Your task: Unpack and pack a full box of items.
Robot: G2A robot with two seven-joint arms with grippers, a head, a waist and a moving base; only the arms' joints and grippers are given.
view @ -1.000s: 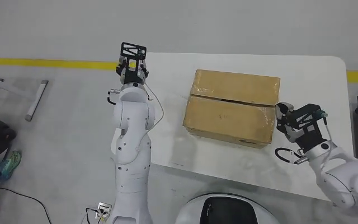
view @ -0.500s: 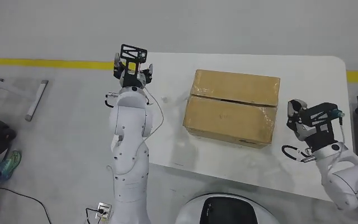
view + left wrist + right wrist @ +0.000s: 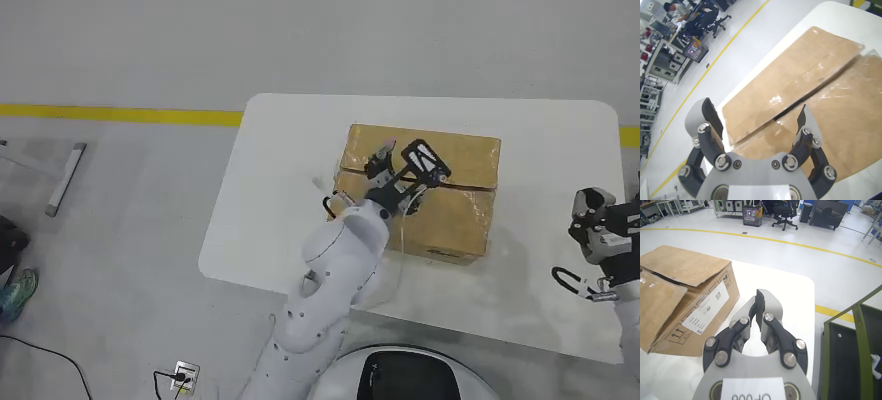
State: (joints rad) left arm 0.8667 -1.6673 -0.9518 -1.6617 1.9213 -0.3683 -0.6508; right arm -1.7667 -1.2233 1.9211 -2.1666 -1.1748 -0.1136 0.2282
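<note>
A: What lies in front of us?

B: A brown cardboard box (image 3: 440,160) sits near the middle of the white worktop (image 3: 260,210). It is closed. Its two long top flaps meet at a seam (image 3: 815,90) that gapes a little, and glossy clear tape covers parts of them.

A: Where is our left arm (image 3: 345,250)?

B: It reaches over the box from the near side. The left jaws hang spread wide just above the seam, toward the box's left end, and they hold nothing. In the wrist view the seam runs between the two fingers. We cannot tell whether they touch the cardboard.

A: Why there?

B: We judge that the gap is the way in. A flap must be lifted before anything can come out, and open jaws over the slit are well placed to catch a flap's edge.

A: And our right arm (image 3: 610,240)?

B: It is at the worktop's right edge, well apart from the box. The right jaws are pressed together and empty. They point past the box's end, which carries a white label (image 3: 705,309). We judge that it waits there to leave the flaps room to swing, and it is near enough to steady the box if the box slides.

A: How far along are we?

B: At the very start, by our reckoning. The flaps are down and the contents are hidden.
</note>
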